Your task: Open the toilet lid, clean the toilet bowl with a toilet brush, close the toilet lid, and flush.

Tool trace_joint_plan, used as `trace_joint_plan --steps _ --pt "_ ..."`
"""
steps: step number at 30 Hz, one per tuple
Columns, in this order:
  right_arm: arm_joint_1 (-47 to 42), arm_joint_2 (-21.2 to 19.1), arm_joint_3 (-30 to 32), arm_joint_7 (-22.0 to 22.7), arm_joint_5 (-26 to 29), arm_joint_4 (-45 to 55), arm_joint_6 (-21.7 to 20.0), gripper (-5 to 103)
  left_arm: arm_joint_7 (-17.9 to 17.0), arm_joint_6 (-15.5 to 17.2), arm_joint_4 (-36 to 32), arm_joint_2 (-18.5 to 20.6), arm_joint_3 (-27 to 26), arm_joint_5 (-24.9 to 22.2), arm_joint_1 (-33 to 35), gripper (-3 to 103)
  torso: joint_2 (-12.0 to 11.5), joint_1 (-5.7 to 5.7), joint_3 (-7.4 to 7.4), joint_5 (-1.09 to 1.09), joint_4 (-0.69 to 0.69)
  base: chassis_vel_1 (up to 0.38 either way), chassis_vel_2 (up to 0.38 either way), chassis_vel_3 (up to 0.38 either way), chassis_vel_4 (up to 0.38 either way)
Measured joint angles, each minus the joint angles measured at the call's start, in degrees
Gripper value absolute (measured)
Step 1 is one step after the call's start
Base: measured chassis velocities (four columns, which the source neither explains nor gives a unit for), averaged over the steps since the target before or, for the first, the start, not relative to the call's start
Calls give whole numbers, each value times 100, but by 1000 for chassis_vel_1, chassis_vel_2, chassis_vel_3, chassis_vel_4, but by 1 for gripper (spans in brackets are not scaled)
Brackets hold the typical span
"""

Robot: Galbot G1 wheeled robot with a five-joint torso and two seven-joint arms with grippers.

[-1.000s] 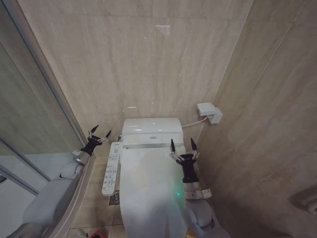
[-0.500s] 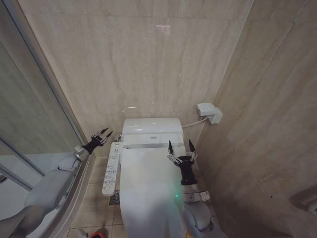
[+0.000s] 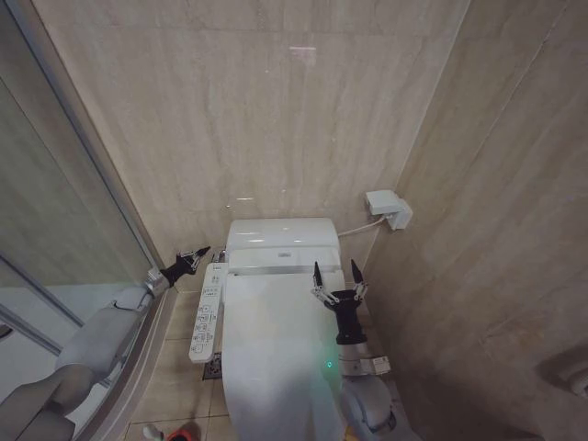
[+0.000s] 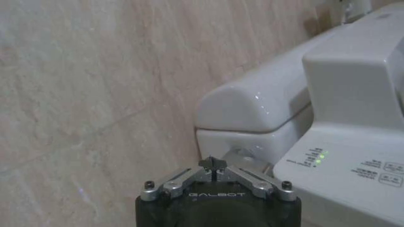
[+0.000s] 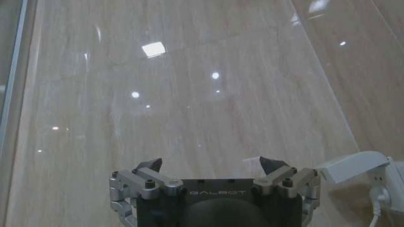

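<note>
Glossy white toilet lid [image 3: 266, 349] lies closed, right gripper [image 3: 335, 272] spread wide above it, left gripper [image 3: 197, 255] pinched together beside the tank.

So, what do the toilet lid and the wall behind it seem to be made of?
The toilet lid looks like glossy white plastic: smooth, even, with a soft sheen, though it could be another moulded material. The wall seems to be polished beige stone or stone-look tile, as it shows veins, thin joints and sharp light reflections.
</note>
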Motion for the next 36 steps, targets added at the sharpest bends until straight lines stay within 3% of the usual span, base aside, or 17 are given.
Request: trace_joint_plan --steps 18,28,36 --pt "7 21 24 16 4 -29 15 100 512 -157 431 -122 274 133 -202 0 1 -1 -1 2 0 0 0 0 0" --pt "39 73 2 18 4 -80 14 100 345 -133 584 -228 256 427 -216 0 1 0 0 -1 0 0 0 0 0" --pt "6 60 12 20 4 -77 14 100 13 -112 590 -330 258 665 -201 0 1 -1 0 1 2 0 0 0 0"
